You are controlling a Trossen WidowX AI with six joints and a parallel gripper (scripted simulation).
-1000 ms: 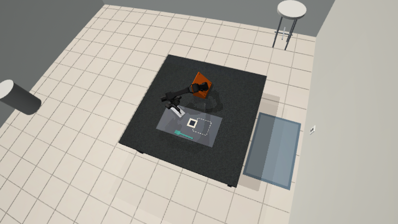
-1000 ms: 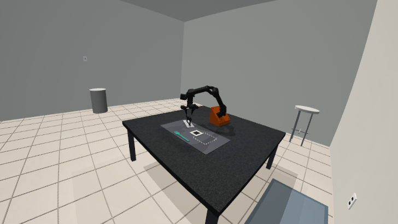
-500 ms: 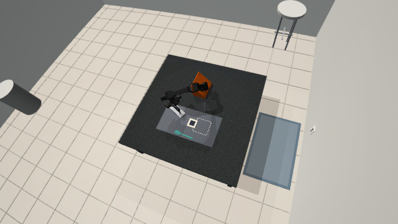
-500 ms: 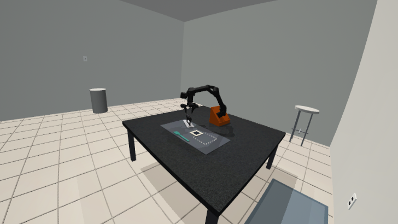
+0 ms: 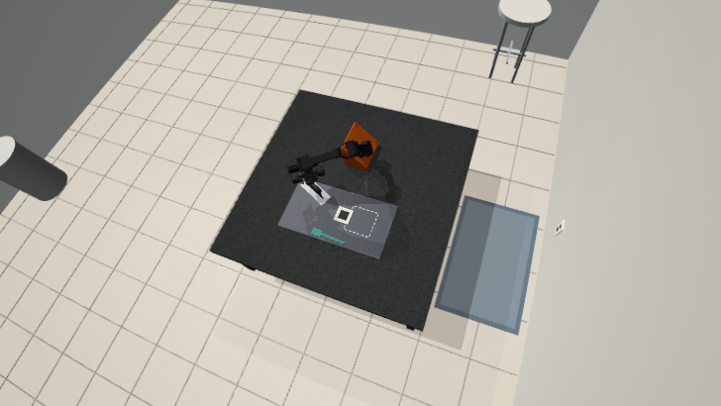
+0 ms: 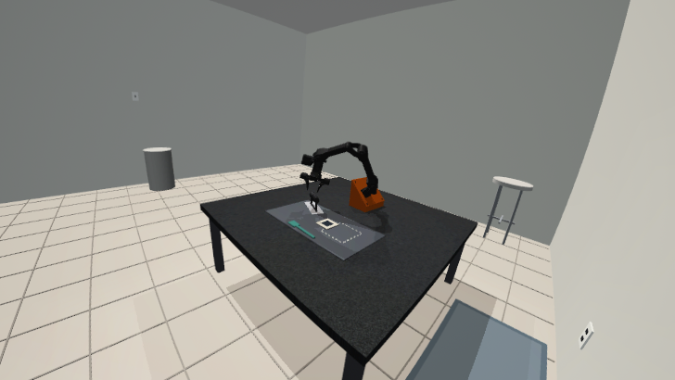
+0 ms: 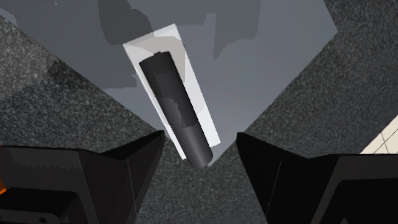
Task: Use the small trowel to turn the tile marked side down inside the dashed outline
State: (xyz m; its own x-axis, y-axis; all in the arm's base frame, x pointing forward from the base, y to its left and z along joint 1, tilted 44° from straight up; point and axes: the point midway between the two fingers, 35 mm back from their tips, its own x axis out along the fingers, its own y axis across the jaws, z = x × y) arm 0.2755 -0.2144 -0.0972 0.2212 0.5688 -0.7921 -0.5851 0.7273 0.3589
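Observation:
The small trowel, with a white blade [image 5: 323, 200] [image 7: 207, 122] and a thick dark handle [image 6: 313, 201] [image 7: 172, 95], rests at the mat's far left corner. My gripper [image 6: 313, 187] [image 7: 200, 136] is open above it. The fingers stand wide, one on each side of the handle's end in the wrist view, holding nothing. The handle runs slanted between them. The cream tile [image 5: 337, 217] [image 6: 326, 223] lies flat on the mat [image 5: 295, 214] [image 6: 344, 252] with its dark square mark up. It lies just left of the dashed outline [image 5: 377, 214] [image 6: 343, 242].
A teal spatula-like tool [image 5: 316, 232] [image 6: 304, 230] lies along the mat's near edge. The orange arm base [image 5: 360, 133] [image 6: 361, 200] stands behind the mat on the black table [image 5: 323, 277] [image 6: 330, 283].

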